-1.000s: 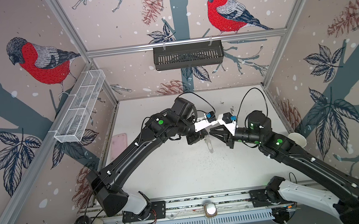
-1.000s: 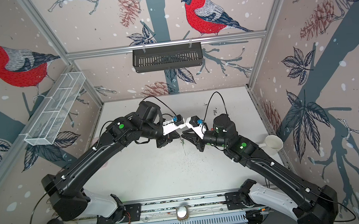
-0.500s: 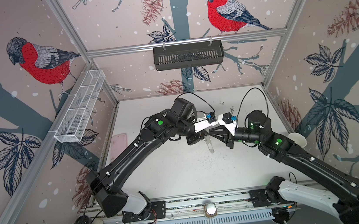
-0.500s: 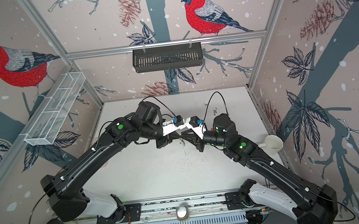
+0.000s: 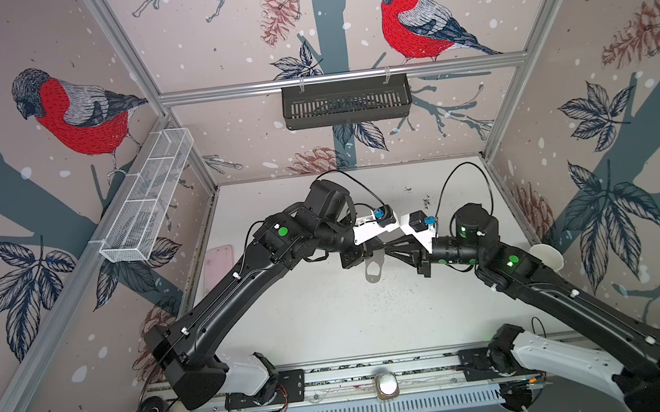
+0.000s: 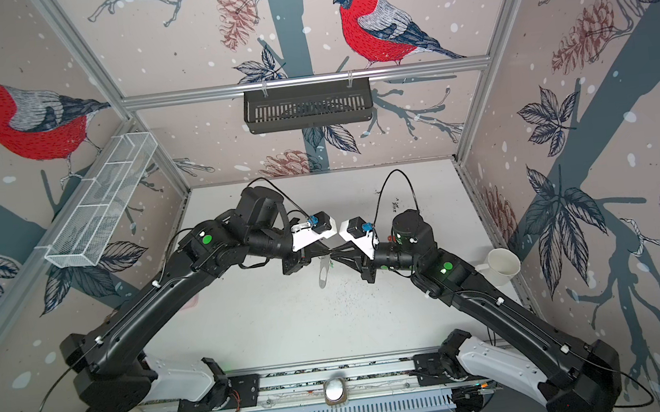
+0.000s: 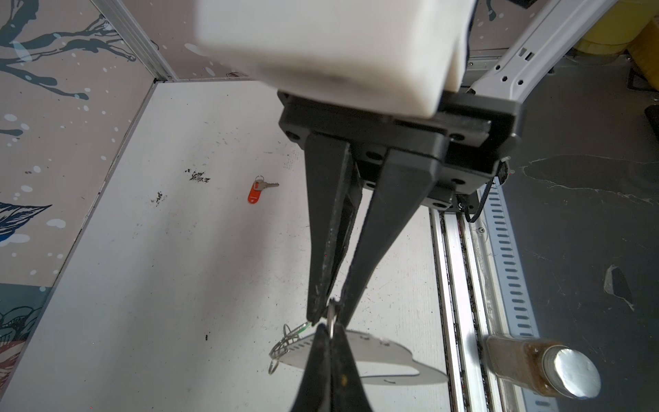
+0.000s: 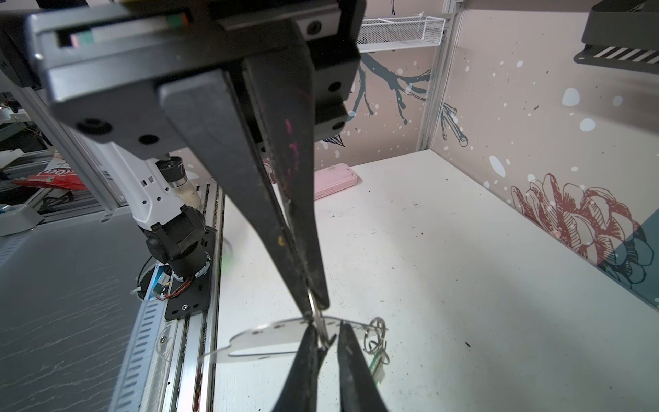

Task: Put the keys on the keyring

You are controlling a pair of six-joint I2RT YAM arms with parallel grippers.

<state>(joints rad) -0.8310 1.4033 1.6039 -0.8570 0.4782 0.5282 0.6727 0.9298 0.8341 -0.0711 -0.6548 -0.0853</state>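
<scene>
Both grippers meet tip to tip above the middle of the table. The keyring (image 5: 373, 271) (image 6: 324, 274), a flat grey plate with an oval cutout, hangs in the air below them. My left gripper (image 7: 330, 330) (image 8: 315, 306) is shut on a small metal ring at the plate's holed edge (image 7: 371, 347). My right gripper (image 8: 327, 334) (image 7: 331, 312) is nearly closed on the same ring (image 8: 319, 323) from the opposite side. A green tag (image 8: 374, 364) dangles from a cluster of rings (image 8: 378, 330) at the plate's end. The red-tagged key (image 7: 255, 191) lies alone on the table.
A pink case (image 5: 217, 265) (image 8: 335, 180) lies by the left wall. A white mug (image 6: 502, 266) stands at the right edge. A lidded jar (image 7: 542, 367) rests on the front rail. A wire basket (image 5: 148, 205) and a black basket (image 5: 346, 101) hang on the walls.
</scene>
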